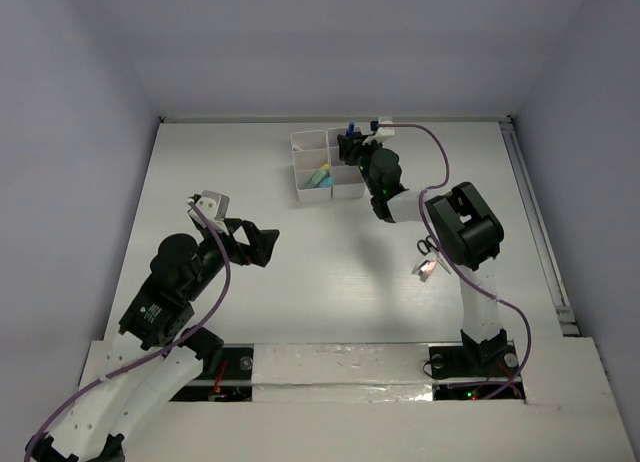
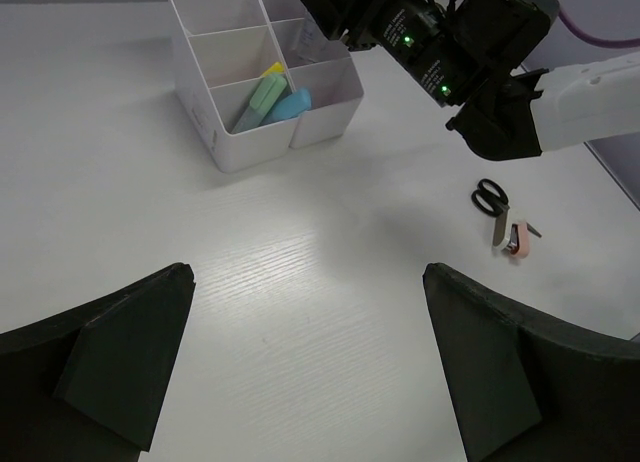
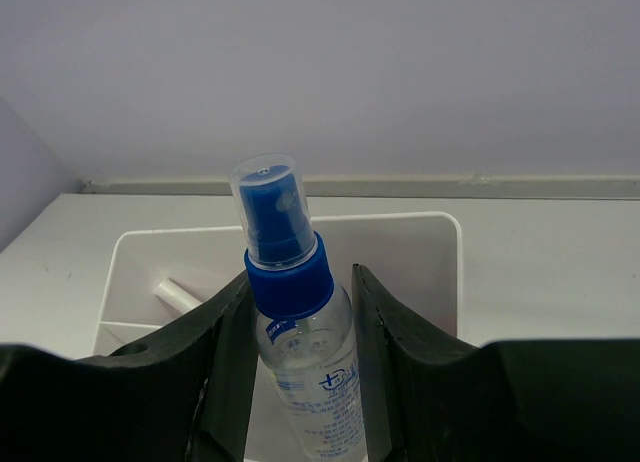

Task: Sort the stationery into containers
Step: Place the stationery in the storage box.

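Risk first: the right gripper (image 3: 300,317) pinches a tall, blue-capped spray bottle (image 3: 300,372) just below its collar. If it lets go high or off-centre, the bottle could catch the wall of the white organizer (image 3: 440,272), tip over, or land on the white pen (image 3: 175,294) leaning inside. The bottle stands upright between both fingers, over a far compartment. The left gripper (image 2: 305,282) hangs wide open and empty above the table. Beyond it, the scissors (image 2: 489,197) and a small pink item (image 2: 518,239) lie unsorted.
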Tool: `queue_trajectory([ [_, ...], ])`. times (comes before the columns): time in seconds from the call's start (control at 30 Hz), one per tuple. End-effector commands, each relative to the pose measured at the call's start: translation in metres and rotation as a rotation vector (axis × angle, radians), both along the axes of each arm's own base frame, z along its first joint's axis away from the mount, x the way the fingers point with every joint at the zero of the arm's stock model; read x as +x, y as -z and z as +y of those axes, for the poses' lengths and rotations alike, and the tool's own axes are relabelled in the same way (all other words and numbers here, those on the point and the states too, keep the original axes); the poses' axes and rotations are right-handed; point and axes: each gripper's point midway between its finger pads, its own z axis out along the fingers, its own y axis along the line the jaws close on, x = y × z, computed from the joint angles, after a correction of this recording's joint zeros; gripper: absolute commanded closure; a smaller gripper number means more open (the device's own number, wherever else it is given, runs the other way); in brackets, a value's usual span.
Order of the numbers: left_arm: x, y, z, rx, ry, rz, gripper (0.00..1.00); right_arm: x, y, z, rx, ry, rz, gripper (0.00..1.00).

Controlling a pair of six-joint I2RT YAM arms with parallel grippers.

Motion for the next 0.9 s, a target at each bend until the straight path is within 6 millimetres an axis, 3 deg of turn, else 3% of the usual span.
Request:
queue_trajectory([
  [0.0,0.003,-0.017,-0.001,-0.027,0.006,-0.065,0.01,-0.002,-0.051,0.001,0.066,-0.007,-0.135,0.77],
  [0.47,0.010,-0.014,0.001,-0.022,-0.020,-0.057,0.01,-0.018,-0.051,0.006,0.086,-0.078,-0.128,0.77],
  [0.87,0.021,-0.010,0.006,-0.012,-0.035,-0.050,0.01,-0.024,-0.039,0.011,0.063,-0.119,-0.098,0.77],
])
